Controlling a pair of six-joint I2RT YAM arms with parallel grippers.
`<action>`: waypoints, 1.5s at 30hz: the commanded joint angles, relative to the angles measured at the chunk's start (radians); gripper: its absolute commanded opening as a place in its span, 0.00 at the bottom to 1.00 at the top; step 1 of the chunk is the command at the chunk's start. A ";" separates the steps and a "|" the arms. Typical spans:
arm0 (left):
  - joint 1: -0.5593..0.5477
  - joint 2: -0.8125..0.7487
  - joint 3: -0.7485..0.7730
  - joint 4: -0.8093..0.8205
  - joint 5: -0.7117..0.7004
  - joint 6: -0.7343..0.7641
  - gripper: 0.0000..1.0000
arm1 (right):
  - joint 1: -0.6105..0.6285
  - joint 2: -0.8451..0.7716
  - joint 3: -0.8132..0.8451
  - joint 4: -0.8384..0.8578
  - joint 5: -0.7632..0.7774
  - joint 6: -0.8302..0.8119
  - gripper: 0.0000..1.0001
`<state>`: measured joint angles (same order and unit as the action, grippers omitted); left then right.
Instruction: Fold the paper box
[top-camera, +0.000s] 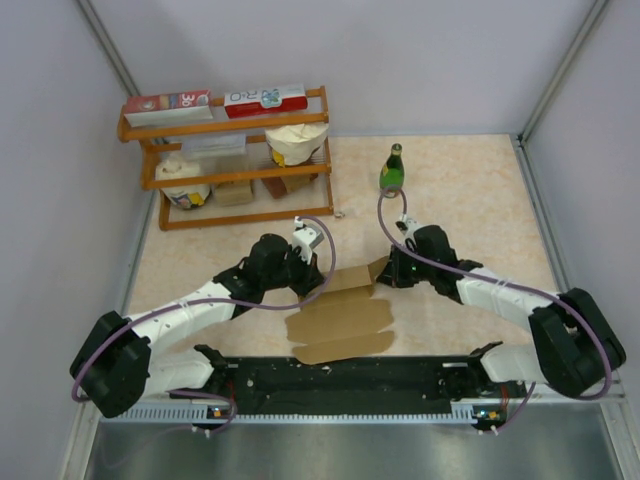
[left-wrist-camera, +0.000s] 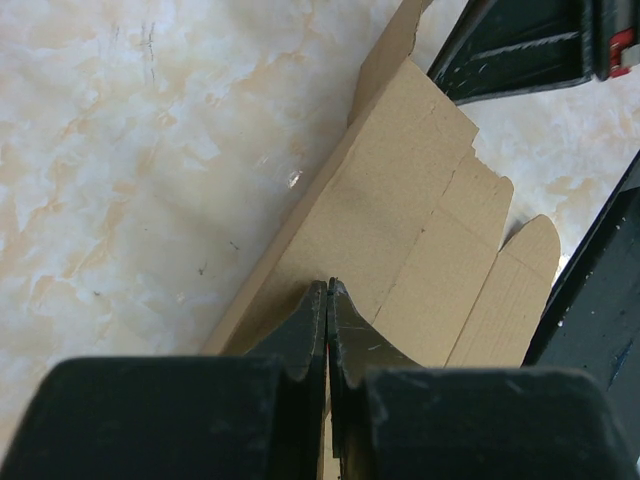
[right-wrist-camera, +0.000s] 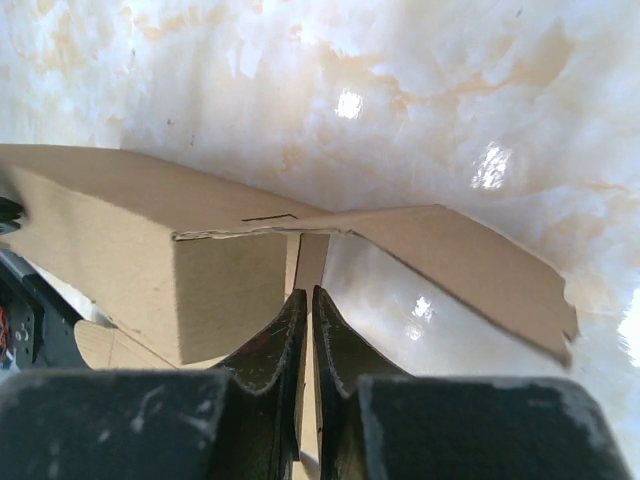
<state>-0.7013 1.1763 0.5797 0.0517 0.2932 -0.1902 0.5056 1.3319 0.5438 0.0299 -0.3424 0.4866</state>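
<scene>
The paper box (top-camera: 340, 322) is a brown cardboard sheet lying between the two arms, its far panel folded up. My left gripper (top-camera: 318, 284) is at the sheet's far left end. In the left wrist view its jaws (left-wrist-camera: 328, 285) are pressed together over the cardboard (left-wrist-camera: 420, 200), with a thin pale edge showing between them. My right gripper (top-camera: 386, 272) is at the far right end. In the right wrist view its jaws (right-wrist-camera: 305, 292) are shut on a thin flap seen edge-on, beside a raised panel (right-wrist-camera: 110, 250) and a loose side flap (right-wrist-camera: 470, 265).
A wooden shelf (top-camera: 235, 160) at the back left holds red-and-white cartons, a bag and jars. A green bottle (top-camera: 393, 170) stands behind the right gripper. A black rail (top-camera: 340, 380) runs along the near edge. The right arm (left-wrist-camera: 530, 40) shows in the left wrist view.
</scene>
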 joint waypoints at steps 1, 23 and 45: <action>-0.003 -0.006 0.002 -0.010 -0.022 -0.008 0.00 | -0.007 -0.109 0.033 -0.094 0.108 -0.045 0.06; -0.004 -0.006 0.003 -0.010 -0.015 -0.012 0.00 | -0.007 -0.187 0.073 -0.143 -0.023 -0.060 0.12; -0.004 0.000 0.000 0.000 -0.009 -0.018 0.00 | -0.009 -0.080 0.395 -0.521 0.248 -0.525 0.55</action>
<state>-0.7021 1.1759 0.5797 0.0509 0.2905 -0.2077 0.5056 1.1797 0.8730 -0.4644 -0.0078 0.0711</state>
